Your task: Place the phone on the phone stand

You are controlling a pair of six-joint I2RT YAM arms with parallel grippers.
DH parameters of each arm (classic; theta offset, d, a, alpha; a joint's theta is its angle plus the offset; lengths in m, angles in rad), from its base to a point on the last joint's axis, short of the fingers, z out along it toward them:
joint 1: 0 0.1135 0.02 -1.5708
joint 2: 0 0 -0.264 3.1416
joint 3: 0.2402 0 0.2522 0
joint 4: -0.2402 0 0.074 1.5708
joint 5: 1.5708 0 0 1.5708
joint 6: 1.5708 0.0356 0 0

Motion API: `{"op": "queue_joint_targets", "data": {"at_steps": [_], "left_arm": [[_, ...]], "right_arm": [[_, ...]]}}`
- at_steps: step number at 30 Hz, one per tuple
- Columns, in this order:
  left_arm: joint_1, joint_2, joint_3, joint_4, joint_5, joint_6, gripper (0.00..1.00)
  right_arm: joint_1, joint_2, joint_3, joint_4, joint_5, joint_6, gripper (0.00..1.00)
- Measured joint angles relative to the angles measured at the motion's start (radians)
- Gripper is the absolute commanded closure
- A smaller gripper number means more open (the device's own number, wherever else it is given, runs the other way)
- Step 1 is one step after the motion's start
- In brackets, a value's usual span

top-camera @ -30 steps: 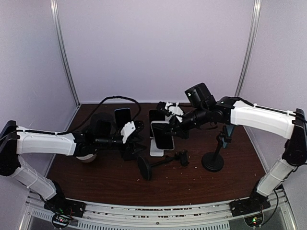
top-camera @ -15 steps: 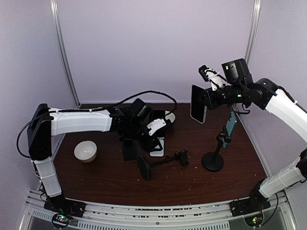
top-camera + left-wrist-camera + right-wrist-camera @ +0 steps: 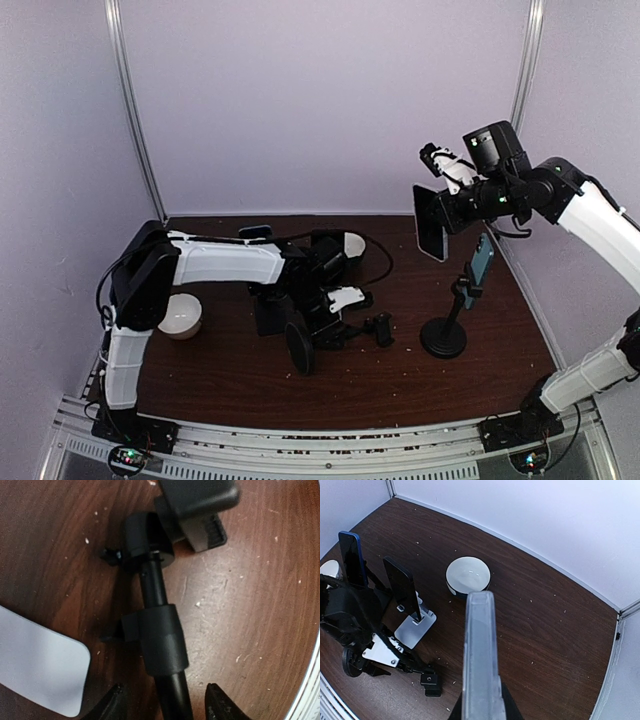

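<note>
Nearest the arm bases, a fallen stand (image 3: 159, 639) lies on its side on the brown table (image 3: 400, 385), its round foot toward the near edge and its clamp head pointing right. The left gripper (image 3: 169, 706) hangs low over it with its jaws spread. The two fingertips (image 3: 116, 705) sit on either side of the black pole with a gap on each side, so they pinch nothing. A pale flat stand base (image 3: 40, 670) lies just beside the pole.

To the right, well apart from the fallen one, an upright stand (image 3: 444, 337) rests on its round foot with a blue piece (image 3: 482, 262) at its top. At the left, a white bowl (image 3: 180, 315) sits close to the left arm's elbow.

Farther back, two propped phones lean behind the left wrist, a blue-edged one (image 3: 352, 560) and a dark one (image 3: 402, 587). A second bowl (image 3: 467, 575) sits behind them near the rear wall.

Highest and farthest, the right gripper (image 3: 442, 210) is pressed onto the phone (image 3: 431, 222), holding it up in the air, roughly upright. The phone is above the table, behind and a little left of the upright stand's top, and touches neither stand.
</note>
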Motion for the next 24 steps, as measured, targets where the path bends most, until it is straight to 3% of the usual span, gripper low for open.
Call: {"op": "queue_joint_targets", "data": {"at_steps": [2,4,8,13,16,20,24], "left_arm": [[0.000,0.048,0.038,-0.024,-0.008,0.004,0.59],[0.000,0.078,0.058,-0.034,-0.011,-0.001,0.79],[-0.003,0.079,0.061,-0.040,-0.016,-0.007,1.00],[-0.003,0.043,0.001,0.013,-0.014,-0.035,1.00],[-0.003,-0.047,-0.131,0.138,-0.021,-0.082,1.00],[-0.007,-0.296,-0.460,0.479,-0.047,-0.185,1.00],[-0.026,-0.438,-0.641,0.871,-0.070,-0.242,1.00]], "right_arm": [[0.000,0.005,0.002,0.000,-0.003,-0.016,1.00],[0.000,0.009,0.002,0.000,-0.006,-0.027,1.00],[0.000,0.009,0.002,0.000,-0.008,-0.042,1.00],[0.000,0.006,0.002,-0.001,-0.008,-0.047,1.00],[-0.001,-0.005,0.009,-0.012,-0.008,-0.048,1.00],[-0.003,-0.053,0.035,-0.015,-0.060,-0.064,1.00],[-0.004,-0.120,0.052,-0.006,-0.219,-0.092,1.00]]}}
